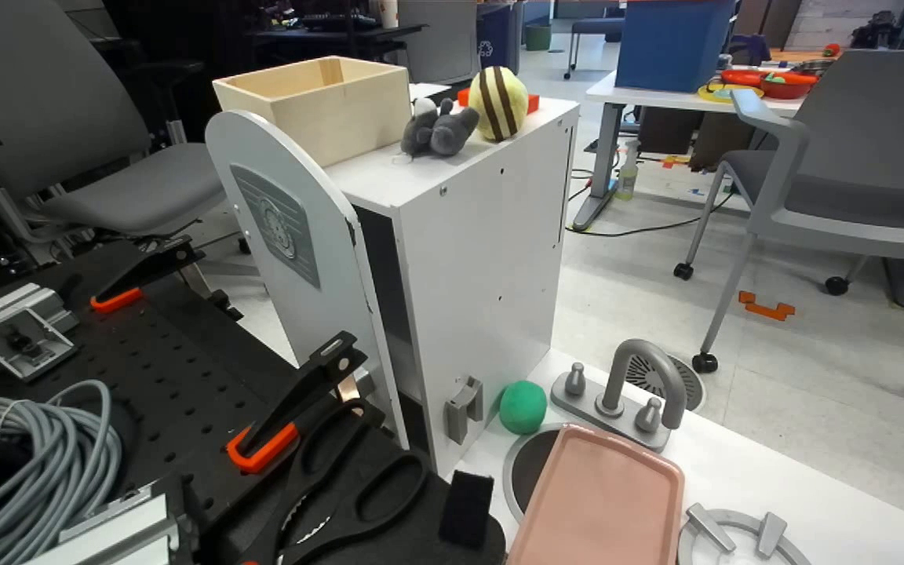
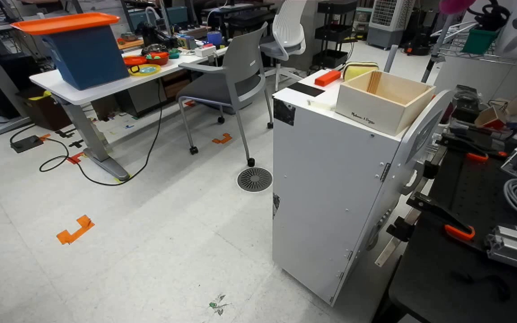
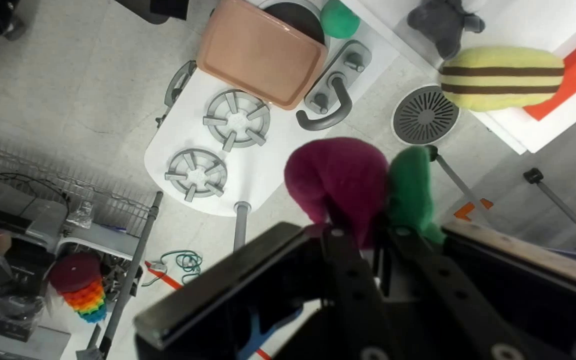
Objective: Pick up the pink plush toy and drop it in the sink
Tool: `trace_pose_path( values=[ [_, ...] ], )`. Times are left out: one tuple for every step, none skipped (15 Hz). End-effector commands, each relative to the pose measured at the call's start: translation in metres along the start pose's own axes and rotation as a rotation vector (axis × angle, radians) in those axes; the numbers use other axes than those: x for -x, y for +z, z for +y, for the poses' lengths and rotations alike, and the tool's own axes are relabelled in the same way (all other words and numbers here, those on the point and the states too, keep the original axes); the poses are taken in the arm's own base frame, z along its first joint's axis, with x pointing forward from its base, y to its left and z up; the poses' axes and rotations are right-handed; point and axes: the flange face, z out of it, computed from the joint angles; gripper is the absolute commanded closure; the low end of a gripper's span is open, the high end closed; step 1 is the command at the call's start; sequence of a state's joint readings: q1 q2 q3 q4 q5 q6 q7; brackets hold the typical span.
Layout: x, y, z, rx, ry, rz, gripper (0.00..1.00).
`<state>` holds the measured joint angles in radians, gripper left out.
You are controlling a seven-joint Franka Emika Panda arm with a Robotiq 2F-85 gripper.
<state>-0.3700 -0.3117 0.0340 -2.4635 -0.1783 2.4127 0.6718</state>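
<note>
- toy (image 3: 340,175), centre of the wrist view: pick-up looks done
- claw (image 3: 370,233): nearly closed, gripping it
- to do: reach sink (image 3: 298,19), top middle of frame, partly hidden by tray (image 3: 263,55); release

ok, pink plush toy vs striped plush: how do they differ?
The pink plush toy is magenta with a green part; the striped plush is yellow with dark bands. The pink plush toy is gripped in the pincer; the striped plush sits on the white cabinet. Both look soft.
</note>
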Motion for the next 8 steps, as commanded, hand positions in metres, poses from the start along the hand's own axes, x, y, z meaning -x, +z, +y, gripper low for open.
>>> trace_pose_path(
  values=[
    [-0.019,0.001,-0.003,0.027,0.033,0.010,0.97],
    [-0.021,0.002,0.002,0.036,0.044,0.013,0.97],
    [-0.022,0.005,0.006,0.045,0.054,0.014,0.97],
    [-0.024,0.007,0.012,0.052,0.065,0.013,0.97],
    [-0.025,0.010,0.016,0.057,0.076,0.009,0.97],
    [-0.027,0.013,0.020,0.059,0.084,-0.001,0.97],
    [-0.028,0.016,0.023,0.060,0.091,-0.008,0.97],
    [-0.030,0.018,0.025,0.060,0.096,-0.009,0.97]
  ],
)
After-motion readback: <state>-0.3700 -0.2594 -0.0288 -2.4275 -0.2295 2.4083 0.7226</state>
